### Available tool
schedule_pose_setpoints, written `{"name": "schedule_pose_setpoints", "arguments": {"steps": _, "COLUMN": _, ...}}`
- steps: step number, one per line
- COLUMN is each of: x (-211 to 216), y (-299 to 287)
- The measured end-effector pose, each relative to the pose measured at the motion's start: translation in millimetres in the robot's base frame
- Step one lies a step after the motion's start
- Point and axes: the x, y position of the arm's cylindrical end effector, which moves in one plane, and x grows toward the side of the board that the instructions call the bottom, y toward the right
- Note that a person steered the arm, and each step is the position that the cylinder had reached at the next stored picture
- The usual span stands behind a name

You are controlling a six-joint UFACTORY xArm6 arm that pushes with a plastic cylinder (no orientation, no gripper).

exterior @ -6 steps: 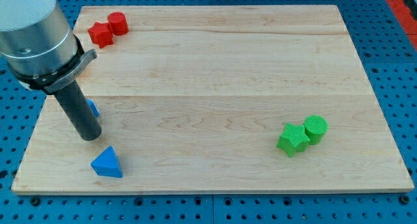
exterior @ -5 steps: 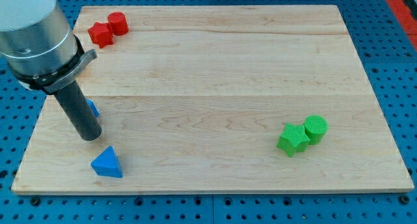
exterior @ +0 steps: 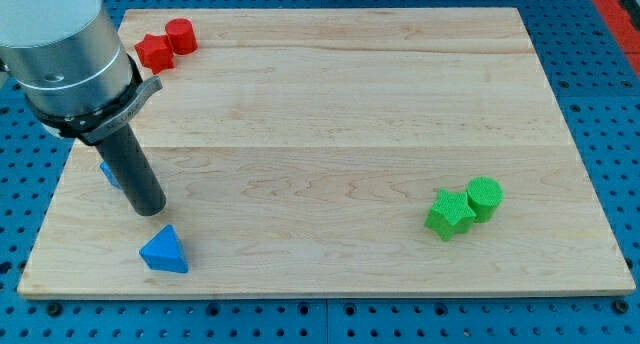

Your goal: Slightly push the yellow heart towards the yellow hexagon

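My tip (exterior: 150, 210) shifted right (perhaps touching blue block (exterior: 108, 173)).

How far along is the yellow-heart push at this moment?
Nothing looks done: no yellow heart or yellow hexagon is visible. In hand: my tip sits at the view's left, above the blue triangle, beside a partly hidden blue block. The push itself remains.

On the counter (exterior: 330, 94), my tip (exterior: 149, 210) rests near the view's left edge. One block (exterior: 108, 173) peeks out just left of the rod, a pyramid (exterior: 164, 251) lies just below the tip. Two touching blocks (exterior: 166, 44) sit at top left; a star (exterior: 448, 213) touching a cylinder (exterior: 485, 197) lies far right.
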Motion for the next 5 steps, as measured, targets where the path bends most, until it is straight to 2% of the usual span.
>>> {"name": "schedule_pose_setpoints", "arguments": {"steps": 1, "x": -1, "y": -12}}
{"name": "schedule_pose_setpoints", "arguments": {"steps": 3, "x": -14, "y": -125}}
{"name": "schedule_pose_setpoints", "arguments": {"steps": 5, "x": -108, "y": -115}}
